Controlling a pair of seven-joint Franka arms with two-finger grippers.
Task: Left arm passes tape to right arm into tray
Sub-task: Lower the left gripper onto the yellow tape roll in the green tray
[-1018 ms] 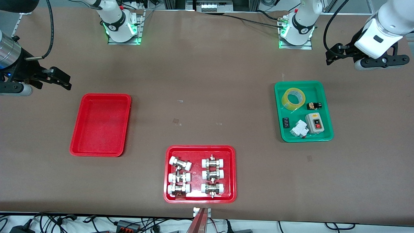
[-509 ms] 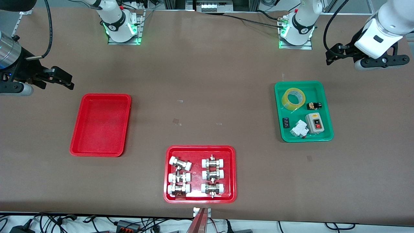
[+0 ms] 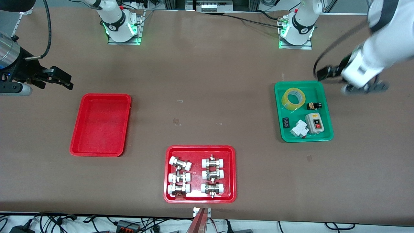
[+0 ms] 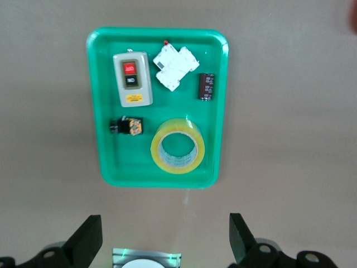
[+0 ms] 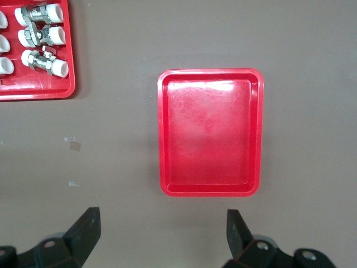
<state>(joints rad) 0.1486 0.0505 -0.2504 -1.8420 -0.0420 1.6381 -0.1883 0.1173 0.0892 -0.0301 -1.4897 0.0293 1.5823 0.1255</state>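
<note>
The left gripper hangs in the air with its two fingers spread wide and nothing between them, over the bare table just off the green tray's corner at the left arm's end. In the front view the left arm shows as a smear of white.

Inside the green tray the tape lies flat on the floor, in the part of the tray farthest from the front camera, touched by no gripper. Just beside it is a small black and yellow part. Nearer to the front camera lie a grey switch box with a red button, a white breaker and a small black component, each apart from the roll.

At the right arm's end of the table the right gripper waits in the air, fingers spread and empty, over the brown table just off the red tray. That tray holds nothing. Nearest the front camera sits another red tray with six white-capped metal fittings in two rows.
</note>
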